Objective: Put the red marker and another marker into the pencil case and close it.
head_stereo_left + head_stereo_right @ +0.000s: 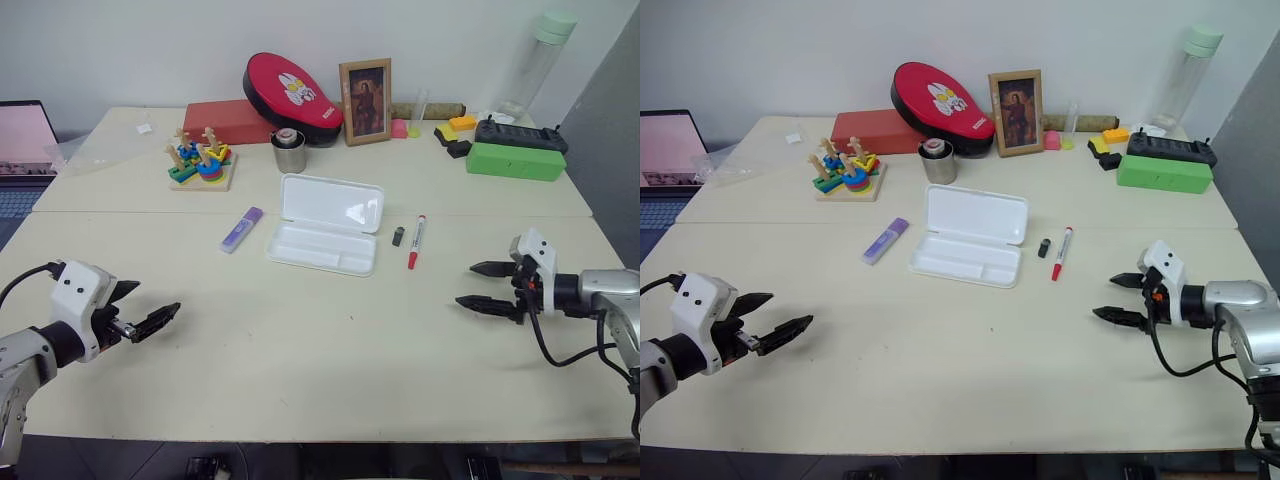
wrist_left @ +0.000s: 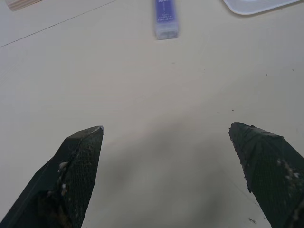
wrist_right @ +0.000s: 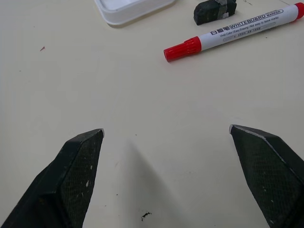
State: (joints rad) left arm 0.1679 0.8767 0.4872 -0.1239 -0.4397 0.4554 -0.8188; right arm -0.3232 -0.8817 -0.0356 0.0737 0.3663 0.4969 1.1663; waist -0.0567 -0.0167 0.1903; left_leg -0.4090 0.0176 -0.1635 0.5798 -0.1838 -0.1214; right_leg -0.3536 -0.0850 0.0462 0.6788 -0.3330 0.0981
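Note:
The white pencil case (image 1: 322, 248) lies open in the middle of the table, lid folded back and tray empty. To its right rests the red marker (image 1: 415, 242), a white barrel with a red cap, also seen as the red marker (image 3: 232, 31) beyond my right fingers. A lilac highlighter (image 1: 241, 229) lies to the left of the case and shows as the highlighter (image 2: 166, 19). My left gripper (image 1: 160, 296) hovers open near the front left of the table. My right gripper (image 1: 465, 284) stands open at the right, pointing toward the red marker, with nothing between its fingers.
A small dark cap-like piece (image 1: 398, 236) sits between the case and the red marker. Along the back stand a wooden block toy (image 1: 203, 160), a metal cup (image 1: 289, 152), a red box (image 1: 225, 120), a picture frame (image 1: 365, 101), a green box (image 1: 516, 160) and a tall bottle (image 1: 538, 60). A laptop (image 1: 25, 140) is at far left.

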